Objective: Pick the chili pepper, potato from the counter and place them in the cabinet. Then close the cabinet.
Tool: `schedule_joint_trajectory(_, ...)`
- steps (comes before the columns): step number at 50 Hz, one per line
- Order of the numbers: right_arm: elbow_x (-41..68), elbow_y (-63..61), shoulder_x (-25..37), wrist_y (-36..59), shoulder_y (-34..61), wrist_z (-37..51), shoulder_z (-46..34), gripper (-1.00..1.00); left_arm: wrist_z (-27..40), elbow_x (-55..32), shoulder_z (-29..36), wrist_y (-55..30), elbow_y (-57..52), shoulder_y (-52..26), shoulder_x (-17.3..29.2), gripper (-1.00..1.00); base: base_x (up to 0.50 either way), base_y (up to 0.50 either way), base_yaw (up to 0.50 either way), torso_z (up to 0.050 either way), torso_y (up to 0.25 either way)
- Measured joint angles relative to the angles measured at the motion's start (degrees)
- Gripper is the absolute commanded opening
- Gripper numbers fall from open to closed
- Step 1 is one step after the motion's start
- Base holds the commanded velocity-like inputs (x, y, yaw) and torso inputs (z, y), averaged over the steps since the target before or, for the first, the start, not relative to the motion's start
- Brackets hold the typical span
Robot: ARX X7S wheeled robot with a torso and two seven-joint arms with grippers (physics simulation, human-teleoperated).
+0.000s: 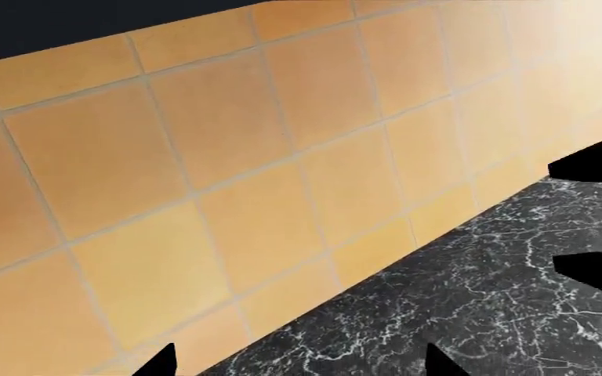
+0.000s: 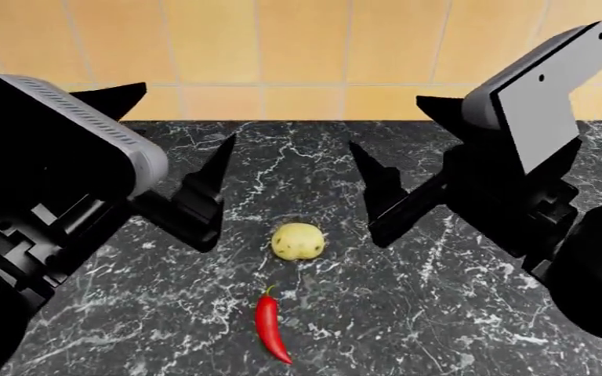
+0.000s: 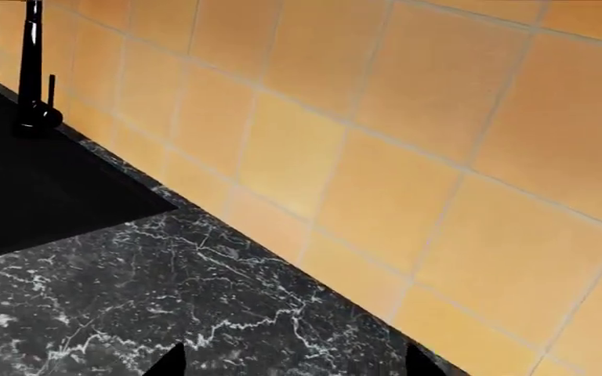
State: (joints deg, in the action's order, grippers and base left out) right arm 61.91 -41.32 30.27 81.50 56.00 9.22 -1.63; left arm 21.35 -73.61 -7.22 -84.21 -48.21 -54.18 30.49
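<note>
Potato (image 2: 298,240) and chili pepper (image 2: 270,330) are seen lying on the dark marble table (image 2: 437,313) in the lower middle of the head view, the potato just above the pepper in the frame and a little apart from it. The pepper is laid with its green stem toward the potato and its red tip toward the bottom edge of the frame. The left gripper (image 2: 175,149) is shown at the left of the head view with its two pointed fingers spread apart and nothing between them; one finger (image 2: 209,192) is seen over the table to the left of the potato, not touching it. The right gripper (image 2: 411,149) is placed at the right of the frame, likewise open and empty, with one finger (image 2: 379,188) to the upper right of the potato. An orange tiled wall (image 2: 301,47) is shown across the top of the head view, meeting the table's back edge. In the left wrist view the tiles and a strip of the marble are seen. In the right wrist view a black sink (image 3: 40,188) with a black tap (image 3: 34,70) is set into the table at the upper left of the frame.
</note>
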Motion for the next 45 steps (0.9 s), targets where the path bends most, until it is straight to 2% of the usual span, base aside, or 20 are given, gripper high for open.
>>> schedule_joint_trajectory(16,-10.9,9.5,0.4,-7.2,7.5,-11.1,-21.9,1.0,2.2,-4.6,-1.1,1.2,-0.8,1.3,2.1,1.0,0.0,0.0,0.0,0.05,0.0)
schedule_joint_trajectory(24,-14.2,13.4,1.3,-10.2,10.9,-18.0,-29.9,1.0,2.1,-4.4,-1.3,2.5,-1.1,2.5,3.1,1.0,0.0,0.0,0.0,0.05,0.0)
schedule_joint_trajectory(29,-16.0,15.0,2.2,-11.3,12.6,-21.1,-33.8,1.0,1.6,-3.6,-1.2,3.4,-1.2,3.5,3.6,1.0,0.0,0.0,0.0,0.05,0.0)
schedule_joint_trajectory(39,-20.1,18.3,1.6,-13.8,13.3,-18.6,-34.5,1.0,0.6,-1.5,-0.7,5.4,-1.4,5.4,4.2,1.0,0.0,0.0,0.0,0.05,0.0)
schedule_joint_trajectory(45,-23.2,21.4,2.0,-16.7,15.7,-22.6,-39.1,1.0,0.5,-1.0,-0.5,6.3,-1.4,5.9,4.3,1.0,0.0,0.0,0.0,0.05,0.0)
